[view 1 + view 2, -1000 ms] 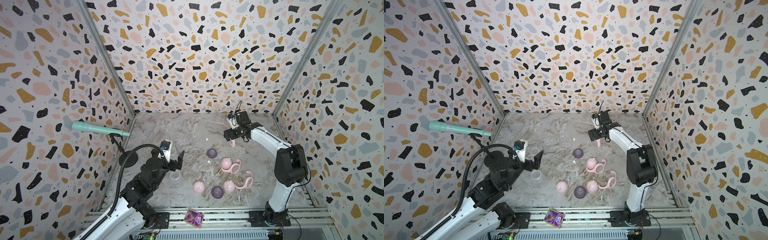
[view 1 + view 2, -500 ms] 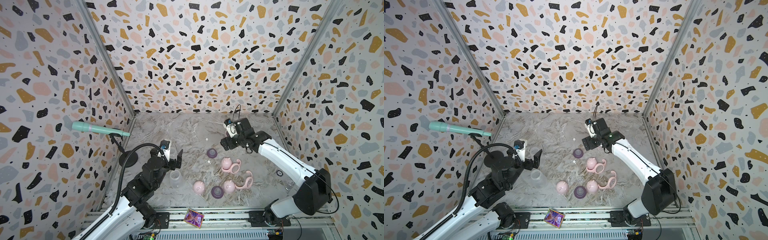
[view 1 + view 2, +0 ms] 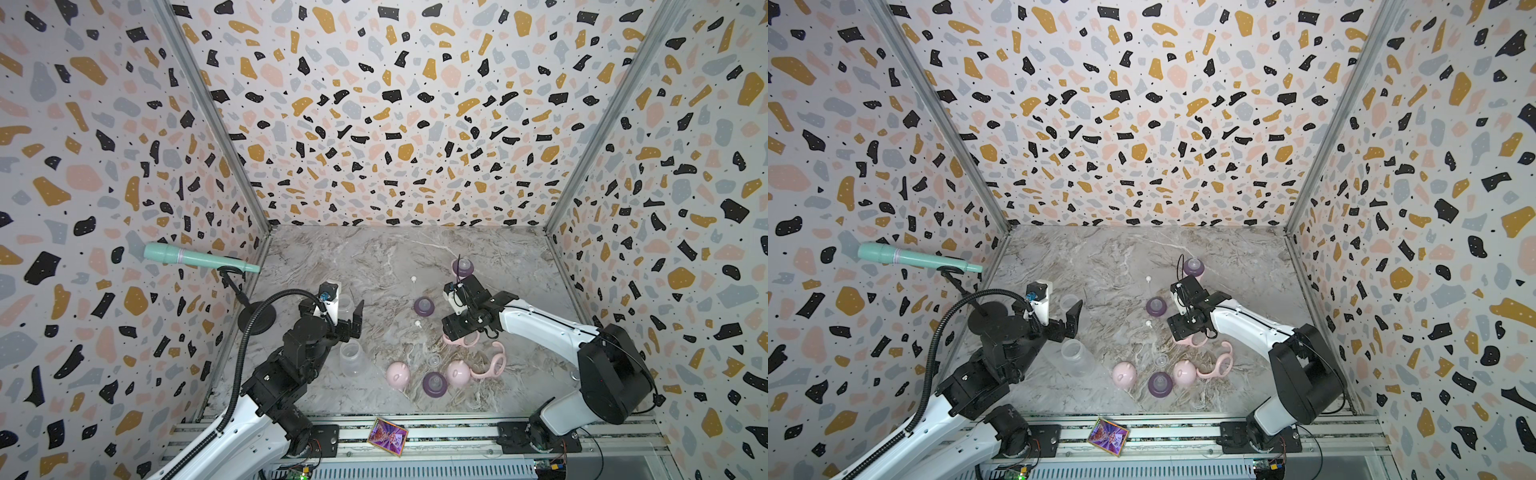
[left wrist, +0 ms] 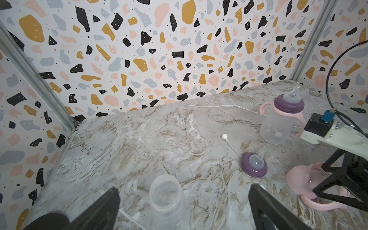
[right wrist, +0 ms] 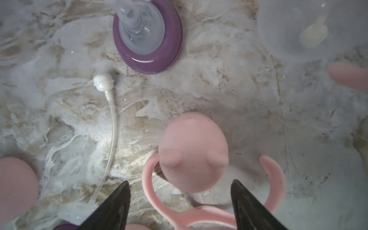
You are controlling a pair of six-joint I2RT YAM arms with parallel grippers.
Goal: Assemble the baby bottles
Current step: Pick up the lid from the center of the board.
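Baby bottle parts lie spread over the marble floor. One bottle stands at the back with a collar and purple teat ring on, also seen in the left wrist view. My right gripper is open, its fingers on either side of a pink eared cap without touching it. The cap sits on a pink collar. My left gripper is open just above a bare clear bottle. Another clear bottle lies near the front.
Two pink caps, a purple teat ring and a collar sit at the front. Another teat ring and thin straws lie mid-floor. A microphone stand stands by the left wall.
My right arm has swung from the back, where the bottle stands, forward and down over the cap on the collar, and its jaws have narrowed a little. The left arm has barely moved.
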